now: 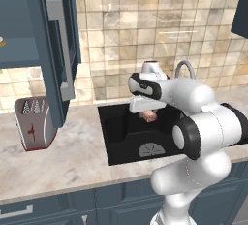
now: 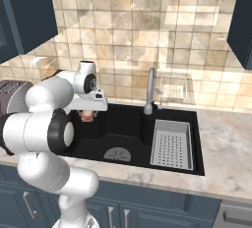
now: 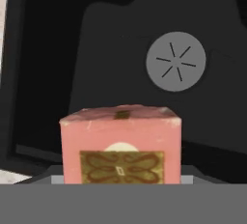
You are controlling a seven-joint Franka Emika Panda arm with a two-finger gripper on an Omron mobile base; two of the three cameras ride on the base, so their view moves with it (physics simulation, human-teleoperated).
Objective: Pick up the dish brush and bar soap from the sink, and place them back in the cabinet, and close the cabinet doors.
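Note:
My gripper [image 1: 147, 106] hangs over the left part of the black sink [image 1: 116, 132], shut on the bar soap [image 1: 150, 117]. The soap is a pinkish-red block held clear of the basin floor. From the right base view, the soap [image 2: 87, 117] sits just under the hand [image 2: 88, 108]. In the hand view the soap [image 3: 120, 146] is close up, with a brown emblem on its face. The cabinet [image 1: 19, 56] stands open, and its door [image 1: 48, 49] swings out towards me. A cream-yellow edge of the dish brush [image 1: 1, 40] peeks in on the shelf at the far left.
A red-and-silver toaster [image 1: 34, 122] stands on the counter left of the sink, under the open door. The faucet [image 2: 150, 94] rises behind the basin. A grey strainer tray [image 2: 171, 143] lies in its right half. The round drain [image 3: 176, 61] is far below the soap.

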